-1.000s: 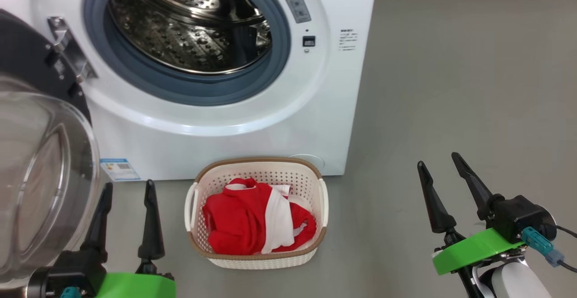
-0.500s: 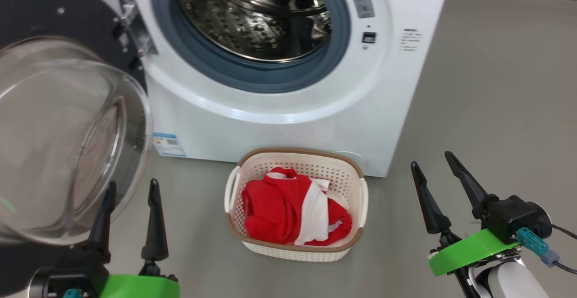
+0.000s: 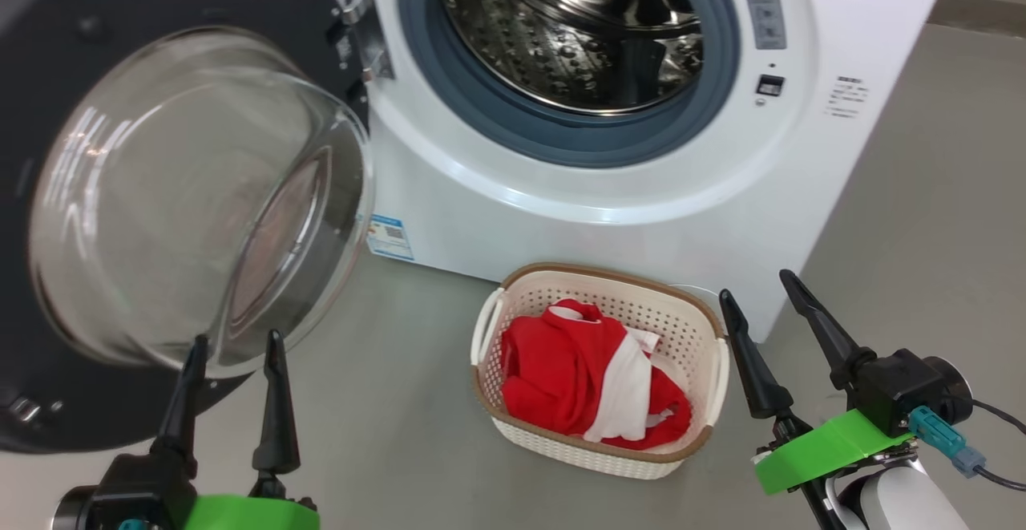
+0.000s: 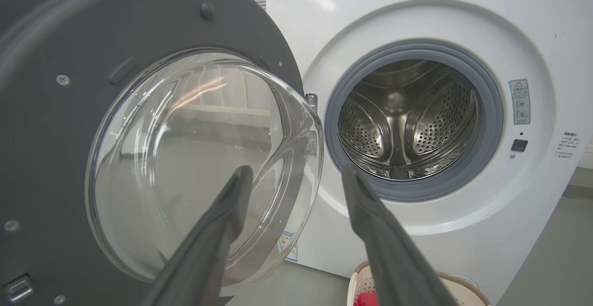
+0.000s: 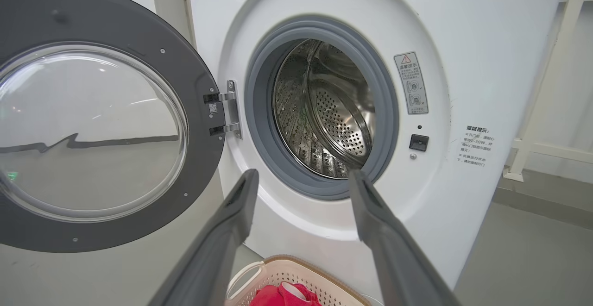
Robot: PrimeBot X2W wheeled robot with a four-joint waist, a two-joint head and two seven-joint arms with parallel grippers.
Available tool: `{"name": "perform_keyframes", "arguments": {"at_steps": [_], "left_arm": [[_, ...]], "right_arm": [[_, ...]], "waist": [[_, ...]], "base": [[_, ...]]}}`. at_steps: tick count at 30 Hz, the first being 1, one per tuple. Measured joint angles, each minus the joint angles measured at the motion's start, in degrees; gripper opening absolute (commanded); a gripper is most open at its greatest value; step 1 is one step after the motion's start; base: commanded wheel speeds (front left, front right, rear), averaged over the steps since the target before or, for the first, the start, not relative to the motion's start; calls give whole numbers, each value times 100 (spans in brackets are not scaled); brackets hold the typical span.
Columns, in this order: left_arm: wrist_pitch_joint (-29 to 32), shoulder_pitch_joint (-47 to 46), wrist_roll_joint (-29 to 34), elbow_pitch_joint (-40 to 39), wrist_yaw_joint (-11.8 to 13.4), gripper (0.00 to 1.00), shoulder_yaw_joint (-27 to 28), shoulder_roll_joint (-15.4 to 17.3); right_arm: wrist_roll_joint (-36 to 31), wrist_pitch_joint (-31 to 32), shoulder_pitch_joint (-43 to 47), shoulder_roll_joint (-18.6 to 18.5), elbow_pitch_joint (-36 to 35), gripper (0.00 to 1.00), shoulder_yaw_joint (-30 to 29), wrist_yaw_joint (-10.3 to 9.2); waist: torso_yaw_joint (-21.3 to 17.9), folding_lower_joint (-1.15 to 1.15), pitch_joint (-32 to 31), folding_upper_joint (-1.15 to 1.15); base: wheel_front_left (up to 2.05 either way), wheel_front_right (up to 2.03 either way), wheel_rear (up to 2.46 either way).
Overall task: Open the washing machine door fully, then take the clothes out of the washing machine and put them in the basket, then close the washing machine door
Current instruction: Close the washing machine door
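Washing machine door (image 3: pixel 160 193) hangs wide open at your left, clothes (image 3: pixel 577 370) already in the basket (image 3: pixel 601 273). Left pincer (image 3: pixel 236 337) and right pincer (image 3: pixel 755 284) both gape, empty. Hook left behind the rim's free edge, sweep round the hinge, press until it latches.

light: bright, even | glare: washing machine door (image 3: pixel 184 193) | shadows: soft | wrist edges: bowed
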Motion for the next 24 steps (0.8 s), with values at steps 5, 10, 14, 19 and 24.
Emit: {"name": "perform_keyframes", "arguments": {"at_steps": [5, 10, 14, 19, 24], "left_arm": [[45, 20, 1, -20, 73, 100, -1, 7], [80, 110, 97, -20, 276, 100, 73, 36], [88, 130, 94, -16, 286, 100, 104, 64], [88, 139, 93, -1, 286, 100, 113, 94], [88, 139, 93, 16, 327, 100, 111, 99]], "right_arm": [[-1, 0, 0, -1, -30, 100, 45, 0], [0, 0, 4, 0, -27, 100, 91, 0], [0, 0, 5, 3, -23, 100, 152, 0], [0, 0, 5, 4, -19, 100, 176, 0], [0, 0, 8, 5, -10, 100, 190, 0]], "waist": [[269, 0, -29, 0], [480, 0, -110, 0], [585, 0, -177, 0], [631, 0, -221, 0], [629, 0, -245, 0]], "base": [[0, 0, 0], [0, 0, 0], [0, 0, 0], [0, 0, 0], [0, 0, 0]]}}
